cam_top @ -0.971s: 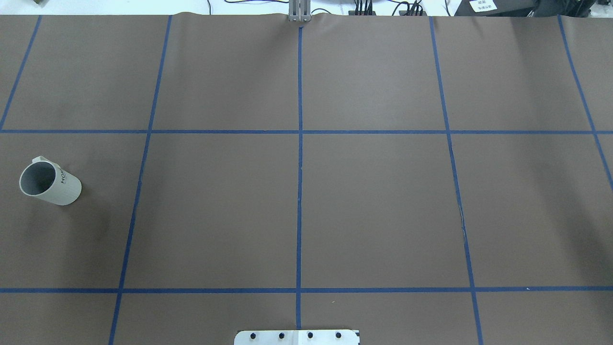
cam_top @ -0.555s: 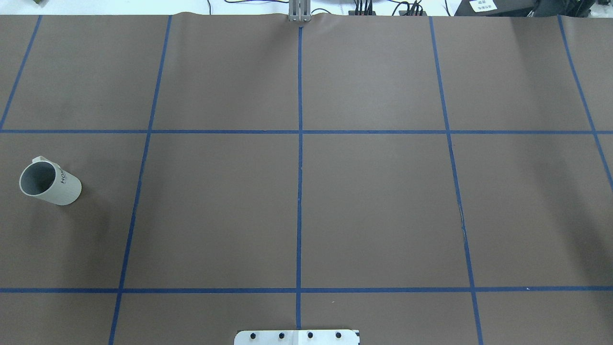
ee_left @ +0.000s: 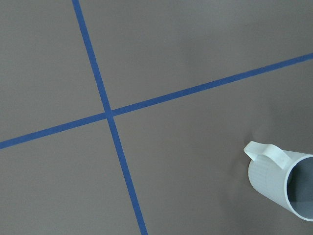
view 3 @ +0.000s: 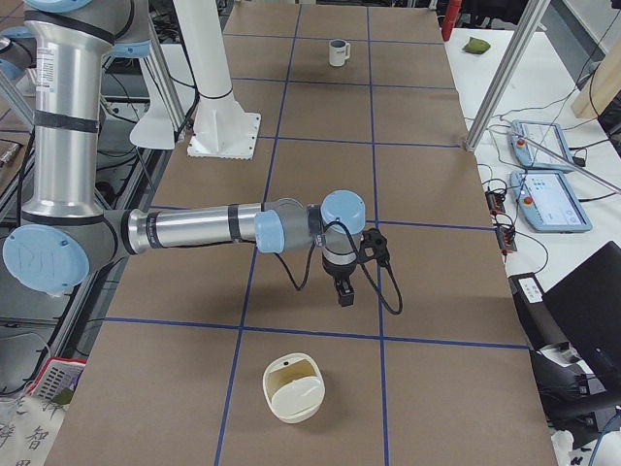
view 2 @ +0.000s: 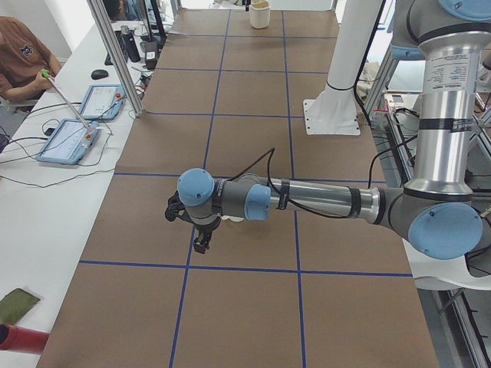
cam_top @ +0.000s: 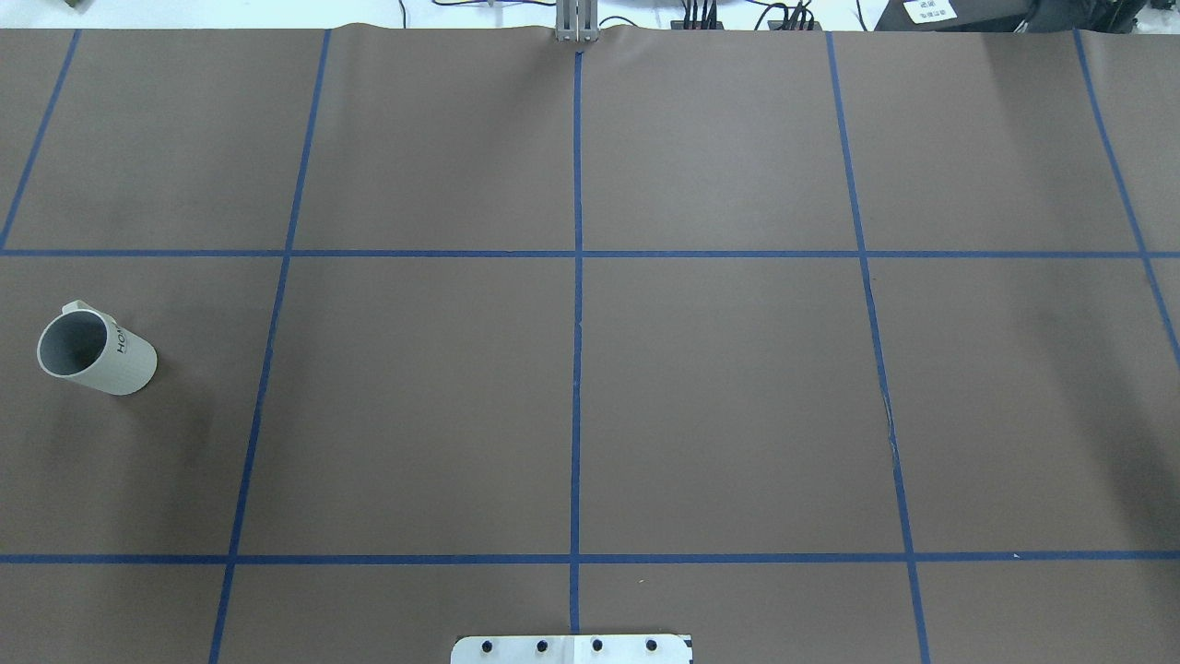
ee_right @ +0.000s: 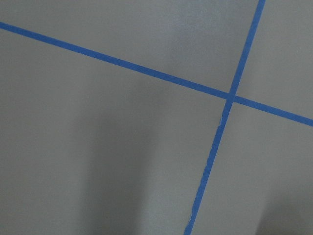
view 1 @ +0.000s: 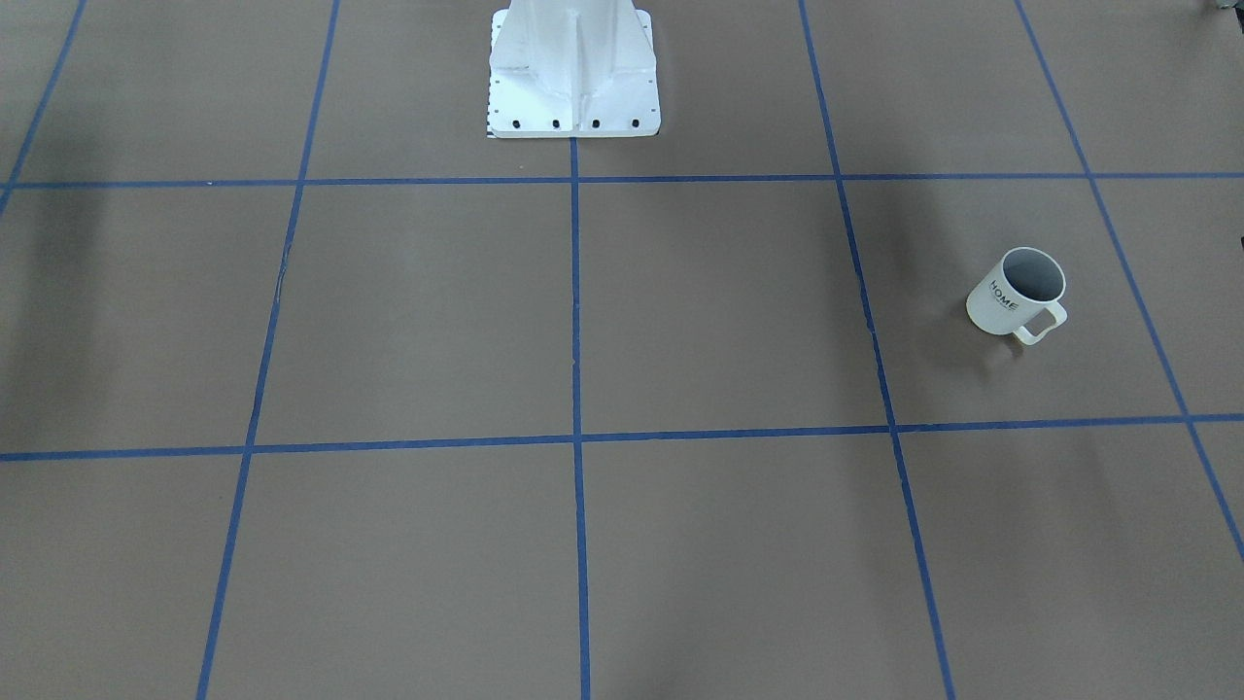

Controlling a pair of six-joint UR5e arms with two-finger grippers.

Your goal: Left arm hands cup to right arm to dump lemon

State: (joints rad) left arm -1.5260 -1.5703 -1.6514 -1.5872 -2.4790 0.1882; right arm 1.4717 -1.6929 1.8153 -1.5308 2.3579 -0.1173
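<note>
The cup (cam_top: 95, 354) stands upright at the bench's (cam_top: 719, 387) left end, close by the left hand (view 2: 200, 246), off to one side of it. The right hand (view 3: 343, 294) hangs well apart. I cannot tell whether either hand is wide or narrow.

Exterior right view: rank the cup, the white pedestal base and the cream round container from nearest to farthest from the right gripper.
From the right gripper:
1. cream round container, on the near side, one grid square toward the camera.
2. white pedestal base, off toward the robot's edge of the table.
3. cup, upright at the table's far end.
</note>
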